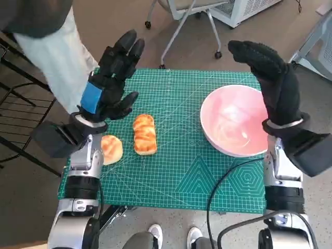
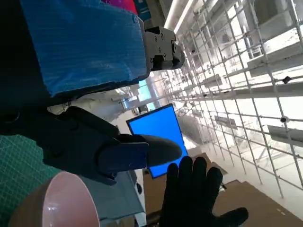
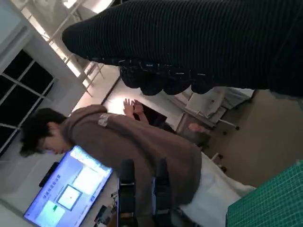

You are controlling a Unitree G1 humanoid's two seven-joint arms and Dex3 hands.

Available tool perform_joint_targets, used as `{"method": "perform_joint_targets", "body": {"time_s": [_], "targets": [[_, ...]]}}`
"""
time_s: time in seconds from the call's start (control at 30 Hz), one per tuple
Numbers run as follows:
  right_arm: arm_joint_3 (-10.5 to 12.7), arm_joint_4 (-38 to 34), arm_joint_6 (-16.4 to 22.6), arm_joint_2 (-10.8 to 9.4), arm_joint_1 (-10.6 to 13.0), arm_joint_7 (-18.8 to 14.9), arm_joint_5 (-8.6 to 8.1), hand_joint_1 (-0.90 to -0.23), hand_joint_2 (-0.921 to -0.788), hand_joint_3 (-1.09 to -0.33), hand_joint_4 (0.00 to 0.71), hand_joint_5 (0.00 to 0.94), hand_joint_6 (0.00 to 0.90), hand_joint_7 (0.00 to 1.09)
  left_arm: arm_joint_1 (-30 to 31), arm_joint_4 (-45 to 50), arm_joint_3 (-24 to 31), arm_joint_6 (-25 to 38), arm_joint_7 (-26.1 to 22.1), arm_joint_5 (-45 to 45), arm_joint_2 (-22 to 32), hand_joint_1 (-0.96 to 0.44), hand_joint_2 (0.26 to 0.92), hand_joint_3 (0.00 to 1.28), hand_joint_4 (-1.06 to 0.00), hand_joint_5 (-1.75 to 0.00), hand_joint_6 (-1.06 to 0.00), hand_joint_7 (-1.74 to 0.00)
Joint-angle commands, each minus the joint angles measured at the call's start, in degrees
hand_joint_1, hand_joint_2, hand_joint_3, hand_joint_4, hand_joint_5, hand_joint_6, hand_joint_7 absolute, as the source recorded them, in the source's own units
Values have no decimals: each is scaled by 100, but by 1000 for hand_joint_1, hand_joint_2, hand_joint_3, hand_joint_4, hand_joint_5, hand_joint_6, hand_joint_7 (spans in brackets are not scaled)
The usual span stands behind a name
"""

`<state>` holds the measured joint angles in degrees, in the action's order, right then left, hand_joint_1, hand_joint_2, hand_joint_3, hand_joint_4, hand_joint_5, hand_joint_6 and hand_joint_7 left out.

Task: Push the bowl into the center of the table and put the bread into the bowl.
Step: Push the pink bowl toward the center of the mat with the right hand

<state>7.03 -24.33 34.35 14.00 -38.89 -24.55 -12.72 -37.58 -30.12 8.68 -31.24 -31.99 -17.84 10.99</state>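
Both forearms rise from the near edge of the bench (image 1: 171, 197), its green cutting mat spread between them. Just beside the left wrist lies a round bun (image 1: 111, 149), and a longer bread (image 1: 144, 134) lies a little inward of it, below and to the inner side of the left fingers (image 1: 124, 49). That left hand (image 1: 111, 83) is raised with its fingers spread and released, holding nothing, probably readied for a reach down to the bread. Across the mat, the pink bowl (image 1: 236, 127) sits well off centre, close beside the right hand (image 1: 272, 78). This gloved hand stands upright and released at the bowl's outer side, seemingly posed to shove it inward. Beyond, a person (image 3: 123, 146) stands near a screen (image 3: 71, 187).
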Motion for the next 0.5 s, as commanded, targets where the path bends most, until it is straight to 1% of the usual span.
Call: {"method": "perform_joint_targets", "body": {"time_s": [0.03,0.13,0.17,0.2,0.27,0.37,0.43,0.5], "targets": [[147,-89,-21,185,204,-36,-22,-657,-921,-699,119,3,209,10,-57,3,-16,24,-30,-8,-25,-737,921,445,-104,-3,1,-332],[309,-249,63,364,219,-156,-158,-655,-921,-681,130,8,218,16,-52,2,-16,33,-35,-15,-38,-732,921,445,-102,-2,1,-334],[394,-375,112,450,206,-215,-224,-657,-921,-674,134,9,221,17,-51,-3,-12,36,-40,-23,-38,-730,921,445,-101,-1,1,-335],[529,-586,191,569,174,-266,-299,-658,-921,-671,136,9,222,18,-51,-20,-4,32,-45,-31,-38,-729,921,445,-101,-1,1,-335],[734,-941,335,733,110,-309,-391,-662,-921,-664,139,10,228,21,-51,-49,6,19,-50,-37,-42,-727,921,445,-100,-1,1,-336],[918,-1343,528,858,16,-312,-446,-670,-921,-661,141,10,230,22,-50,-66,7,6,-47,-37,-54,-726,921,444,-100,-1,1,-336],[1144,-1893,721,1027,-97,-210,-461,-674,-921,-660,136,6,228,21,-57,-86,8,-8,-32,-27,-64,-726,921,444,-100,0,1,-336],[1308,-2351,881,1178,-190,-59,-418,-674,-921,-665,132,4,225,19,-59,-99,10,-17,-22,-23,-71,-725,921,443,-98,0,1,-337]]}}
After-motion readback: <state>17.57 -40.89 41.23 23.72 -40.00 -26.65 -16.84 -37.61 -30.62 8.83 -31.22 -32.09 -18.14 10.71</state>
